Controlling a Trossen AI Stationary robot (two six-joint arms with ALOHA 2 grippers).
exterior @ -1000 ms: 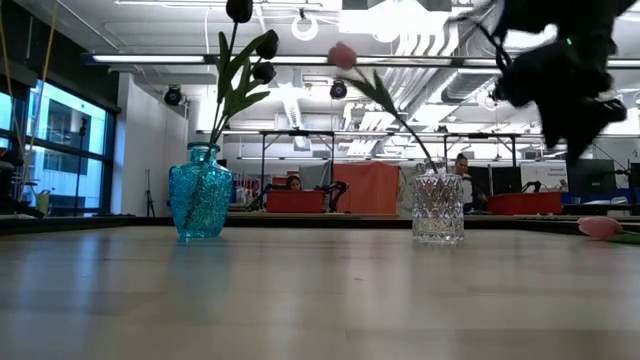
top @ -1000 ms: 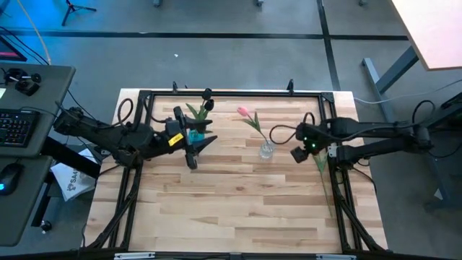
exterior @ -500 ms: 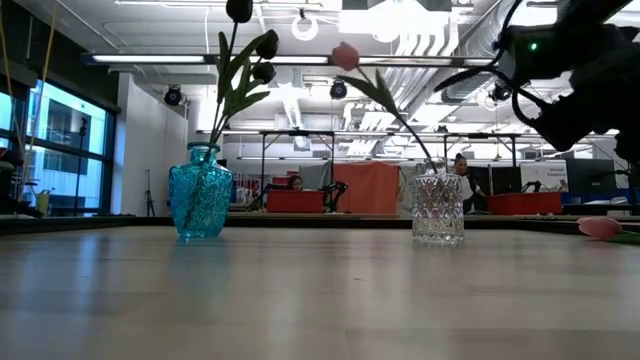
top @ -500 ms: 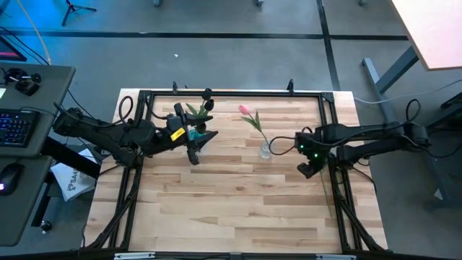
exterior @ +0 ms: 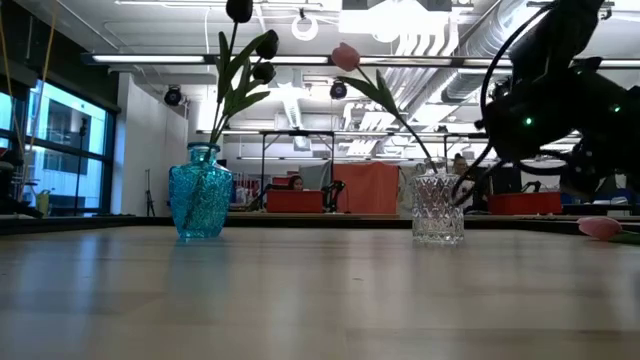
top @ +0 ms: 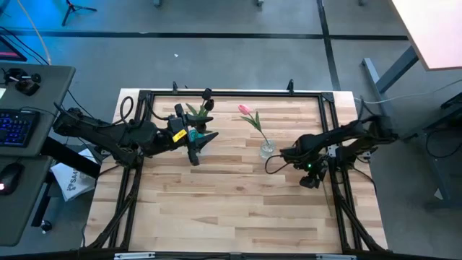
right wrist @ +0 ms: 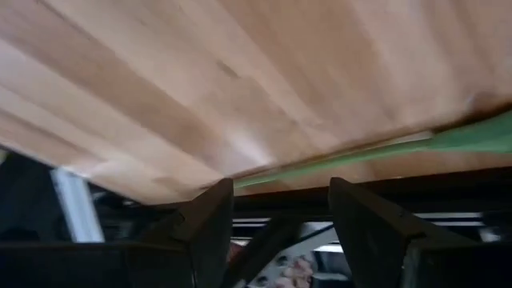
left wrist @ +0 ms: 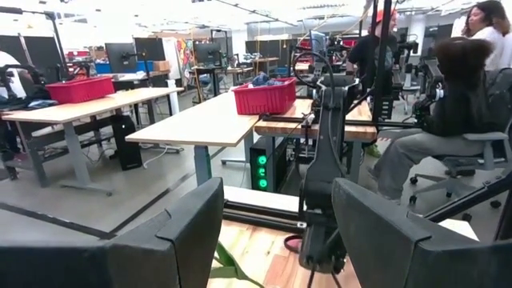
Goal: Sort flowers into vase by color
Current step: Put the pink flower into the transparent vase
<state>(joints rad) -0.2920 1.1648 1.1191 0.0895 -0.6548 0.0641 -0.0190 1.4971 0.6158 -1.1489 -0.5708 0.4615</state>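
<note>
Three dark tulips (top: 207,101) stand with their stems in the blue vase (exterior: 200,203). One pink tulip (top: 246,110) leans in the clear vase (exterior: 438,208). The other pink tulip lies flat on the table near its right edge: its head (exterior: 600,227) shows in the low view and its green stem (right wrist: 384,150) in the right wrist view. My right gripper (top: 310,179) is open and tipped down over that stem, apart from it. My left gripper (top: 199,146) is open and hovers beside the blue vase.
A black frame rail (top: 339,195) runs along the table's right edge, close to the lying tulip and my right gripper. Bare wood (top: 231,209) fills the near half of the table. People sit at benches in the room beyond (left wrist: 464,96).
My right gripper has moved from beside the clear vase toward the table's near edge and down, tipping to point at the table near the lying pink tulip, while its arm folded in. The vases and flowers have stayed put.
</note>
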